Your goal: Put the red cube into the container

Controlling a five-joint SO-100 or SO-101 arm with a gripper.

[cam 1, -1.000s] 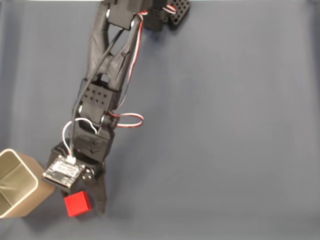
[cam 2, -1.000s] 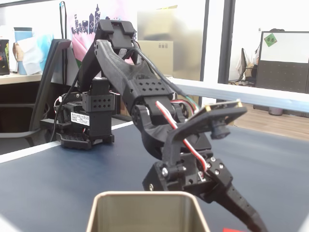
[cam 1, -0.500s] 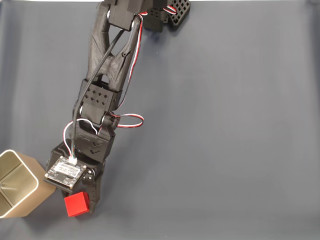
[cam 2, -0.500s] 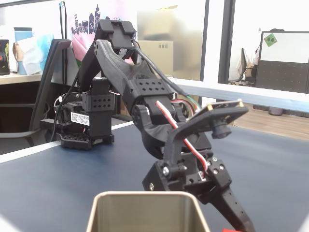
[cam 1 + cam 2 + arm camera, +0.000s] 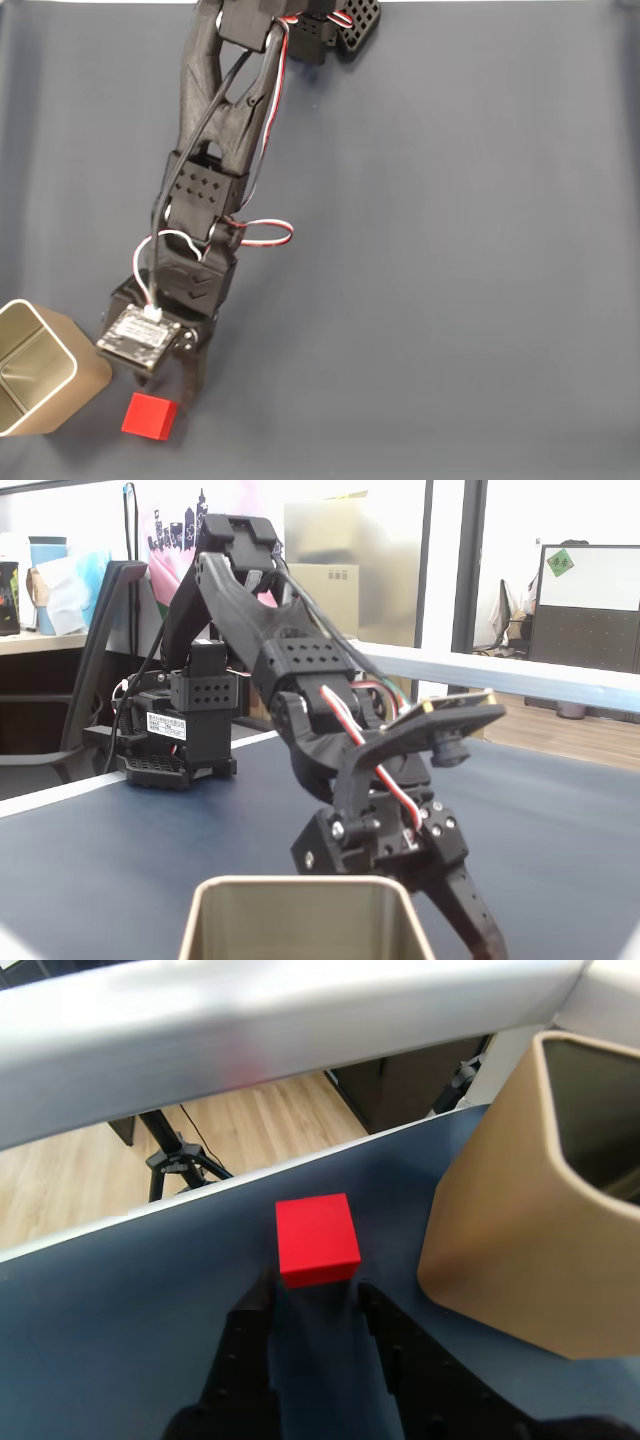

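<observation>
One small, bright red, sharp-edged cube [image 5: 149,415] is sitting on the dark blue table surface [image 5: 450,250], flat and upright, outside the container. In a fixed view from above it is lying near the bottom edge of the picture, just right of the square gold-beige metal tin [image 5: 35,365] and apart from it. In the wrist view the cube [image 5: 317,1239] is resting directly ahead of the black two-finger gripper [image 5: 313,1296], with the tin [image 5: 520,1210] standing close beside it on the right.

The gripper's jaws are standing partly closed, the gap between them a little narrower than the cube. Both fingertips [image 5: 262,1296] are ending at the cube's near face; whether they are touching it cannot be determined. Nothing is being grasped.

In the fixed view from above the gripper [image 5: 175,392] is pointing down toward the cube, its tips stopping just short of the cube's upper right corner. A small circuit board [image 5: 140,338] is riding on the wrist, with white and red cables [image 5: 262,232] looping along the black arm [image 5: 215,130].

In the low fixed view the tin's rim [image 5: 300,882] is occupying the foreground, with the arm [image 5: 300,680] bending down behind it. Office furniture is standing in the background.
</observation>
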